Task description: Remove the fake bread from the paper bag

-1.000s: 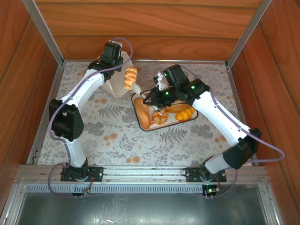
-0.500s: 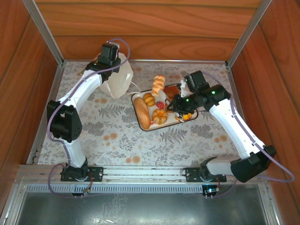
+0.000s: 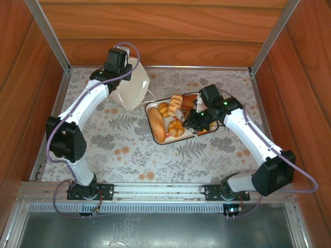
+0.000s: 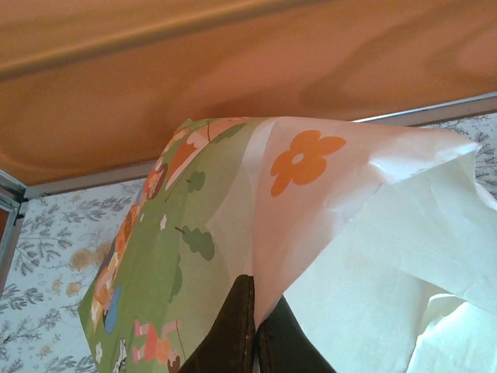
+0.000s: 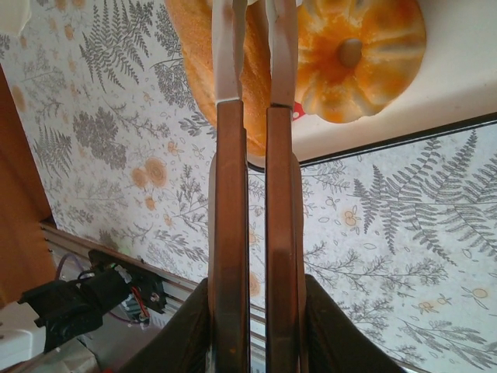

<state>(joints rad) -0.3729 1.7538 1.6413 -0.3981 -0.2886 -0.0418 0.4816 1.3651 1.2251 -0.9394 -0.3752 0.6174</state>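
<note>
Fake bread (image 3: 170,116), golden-brown toy loaves and buns, lies in the white rectangular tray (image 3: 151,109) at counter centre. Left jaws clench a fold of the white paper bag (image 3: 132,89), far left; tearing is possible. Right jaws, closed on the twisted roll, could knock the buns.

The twisted roll (image 3: 176,105) has left the paper bag (image 3: 132,89) — now over the tray (image 3: 153,107).
</note>
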